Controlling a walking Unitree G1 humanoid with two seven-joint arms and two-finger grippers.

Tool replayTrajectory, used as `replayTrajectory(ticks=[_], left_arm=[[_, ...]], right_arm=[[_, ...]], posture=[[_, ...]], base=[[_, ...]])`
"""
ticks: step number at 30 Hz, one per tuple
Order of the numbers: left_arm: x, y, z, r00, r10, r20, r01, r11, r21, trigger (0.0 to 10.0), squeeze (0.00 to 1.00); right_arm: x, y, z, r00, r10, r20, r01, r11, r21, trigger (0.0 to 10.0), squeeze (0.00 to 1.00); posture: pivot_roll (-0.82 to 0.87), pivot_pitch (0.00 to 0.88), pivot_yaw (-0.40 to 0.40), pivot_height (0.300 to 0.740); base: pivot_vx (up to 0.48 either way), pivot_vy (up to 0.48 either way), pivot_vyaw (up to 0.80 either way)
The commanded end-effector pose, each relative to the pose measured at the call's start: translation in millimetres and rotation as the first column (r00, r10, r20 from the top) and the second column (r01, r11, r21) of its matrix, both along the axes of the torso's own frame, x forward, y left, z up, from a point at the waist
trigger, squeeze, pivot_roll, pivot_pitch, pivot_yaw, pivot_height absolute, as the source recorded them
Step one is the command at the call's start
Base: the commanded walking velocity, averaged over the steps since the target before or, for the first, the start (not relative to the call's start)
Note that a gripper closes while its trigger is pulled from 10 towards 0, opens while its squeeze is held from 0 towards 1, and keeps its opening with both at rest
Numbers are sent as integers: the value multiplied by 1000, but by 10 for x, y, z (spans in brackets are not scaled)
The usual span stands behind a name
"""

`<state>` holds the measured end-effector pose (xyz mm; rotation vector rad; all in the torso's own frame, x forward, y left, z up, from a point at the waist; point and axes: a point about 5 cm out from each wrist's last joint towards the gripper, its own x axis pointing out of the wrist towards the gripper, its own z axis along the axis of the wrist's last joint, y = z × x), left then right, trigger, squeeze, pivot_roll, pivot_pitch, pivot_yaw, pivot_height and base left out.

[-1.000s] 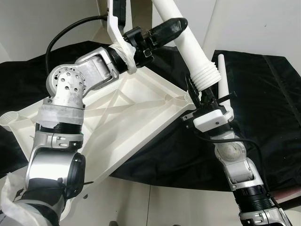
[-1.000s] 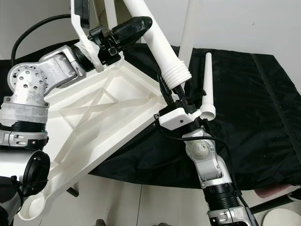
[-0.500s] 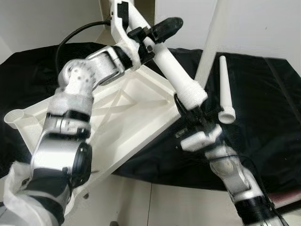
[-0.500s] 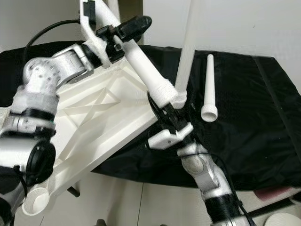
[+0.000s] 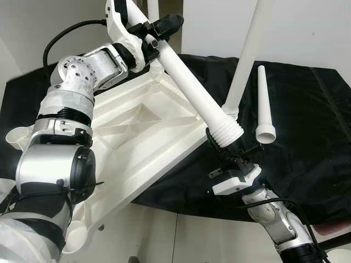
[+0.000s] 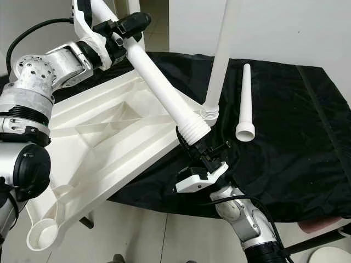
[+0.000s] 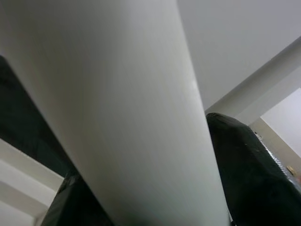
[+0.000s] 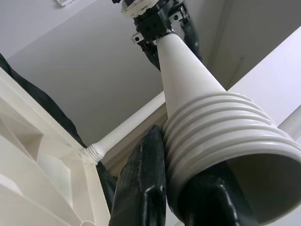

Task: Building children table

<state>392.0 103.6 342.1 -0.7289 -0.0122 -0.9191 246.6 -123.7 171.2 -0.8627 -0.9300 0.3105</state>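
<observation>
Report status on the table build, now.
Left gripper shut on the narrow end of table leg; right gripper shut on its threaded end. Leg held slanted above upturned tabletop. Two legs already mounted, spare leg on black cloth.

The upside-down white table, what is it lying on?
The white table top lies partly on a black cloth, which also holds a loose leg. The near part sticks out over the pale floor. What is under the cloth is covered.

The upright legs (image 5: 248, 55) and tilted tabletop (image 5: 137, 137) crowd the middle (black cloth (image 5: 312, 126) rightward lies open).
</observation>
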Motion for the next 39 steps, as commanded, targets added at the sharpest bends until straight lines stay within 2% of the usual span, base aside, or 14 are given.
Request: replayTrajectory(ticks=[1, 7, 8, 11, 13, 14, 22, 23, 27, 34, 36, 37, 38, 39], left_arm=[[-74, -72, 138, 981, -146, 130, 154, 986, -55, 0, 0], [-42, -35, 126, 984, -128, 126, 137, 988, -68, 0, 0], [-36, -33, 126, 984, -126, 129, 135, 989, -65, 0, 0], [39, 76, 35, 997, -75, 10, 76, 992, -100, 0, 0], [47, 93, 23, 998, -70, -5, 69, 992, -106, 0, 0], [48, 102, 21, 998, -70, -7, 69, 992, -107, 10000, 0], [121, 291, -33, 981, -3, -192, -32, 983, -178, 10000, 0], [141, 337, -53, 972, 22, -236, -69, 979, -194, 10000, 0], [173, 425, -98, 950, 68, -306, -135, 970, -204, 10000, 0], [192, 459, -106, 956, 118, -269, -166, 973, -163, 10000, 0], [205, 424, -94, 971, 194, -138, -199, 980, -22, 10000, 0], [205, 424, -94, 971, 194, -138, -199, 980, -22, 10000, 0], [199, 351, -93, 976, 216, -18, -213, 974, 79, 10000, 0], [197, 331, -97, 974, 225, 22, -226, 968, 105, 10000, 0]], right_arm=[[8, 10, -70, 1000, 0, -26, -1, 1000, -22, 10000, 0], [9, 6, -82, 999, -4, -37, 6, 999, 53, 10000, 0], [8, 6, -85, 999, -3, -38, 5, 998, 57, 10000, 1000], [-76, 50, -104, 996, 59, -73, -46, 986, 158, 10000, 1000], [-89, 51, -106, 995, 63, -76, -49, 983, 174, 10000, 1000], [-92, 53, -107, 995, 61, -74, -47, 983, 179, 10000, 1000], [-242, 7, -183, 997, 23, -78, -8, 982, 188, 10000, 1000], [-280, -20, -223, 995, 11, -98, 8, 981, 194, 10000, 0], [-363, -93, -329, 986, -5, -164, 43, 974, 224, 10000, 0], [-348, -199, -349, 974, -62, -220, 125, 951, 282, 10000, 0], [-245, -249, -319, 946, -48, -321, 181, 899, 400, 10000, 0], [-245, -249, -319, 946, -48, -321, 181, 899, 400, 10000, 0], [-126, -269, -244, 920, 19, -391, 207, 824, 528, 10000, 0], [-89, -265, -213, 914, 44, -402, 205, 806, 555, 10000, 0]], posture=[[-56, 26, 42, 740], [-54, 22, 42, 740], [-54, 22, 42, 740], [-49, 14, 43, 740], [-49, 14, 43, 740], [-47, 15, 44, 740], [-55, 12, 45, 740], [-57, 10, 46, 740], [-61, 7, 48, 740], [-66, 1, 47, 740], [-63, 0, 40, 740], [-63, 0, 40, 740], [-58, 0, 28, 740], [-58, 0, 28, 740]], base=[[0, 0, 0], [0, 0, 0], [0, 0, 0], [0, 0, 0], [0, 0, 0], [0, 0, 0], [0, 0, 0], [0, 0, 0], [0, 0, 0], [0, 0, 0], [0, 0, 0], [0, 0, 0], [0, 0, 0], [0, 0, 0]])
